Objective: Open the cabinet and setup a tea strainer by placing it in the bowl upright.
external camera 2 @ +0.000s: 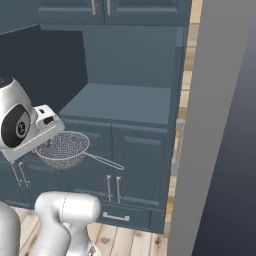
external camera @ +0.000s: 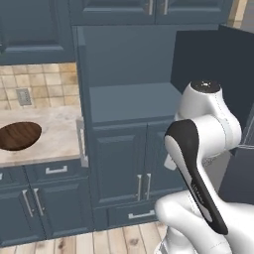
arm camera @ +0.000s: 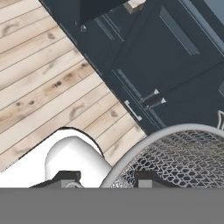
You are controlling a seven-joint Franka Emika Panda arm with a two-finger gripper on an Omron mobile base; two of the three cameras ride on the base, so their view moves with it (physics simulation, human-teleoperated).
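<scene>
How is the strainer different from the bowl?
The strainer is shiny silver wire mesh; the bowl is dark brown wood. The strainer has a thin straight handle, the bowl has none. The strainer hangs in the air at the gripper, while the bowl sits on the counter. Both are round.

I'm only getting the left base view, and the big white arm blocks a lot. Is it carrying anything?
Observer: Yes. In the right base view the gripper holds the tea strainer by its rim, out in front of the lower cabinet doors.
Operator: Which way does the strainer's handle point?
Observer: The thin wire handle runs from the mesh basket toward the right of the right base view, slanting slightly down.
Operator: I see a brown bowl on the counter at my left. Is the strainer near it?
Observer: No; the right base view has no bowl beside the strainer. The hand view has wooden floor past the rim.
</scene>
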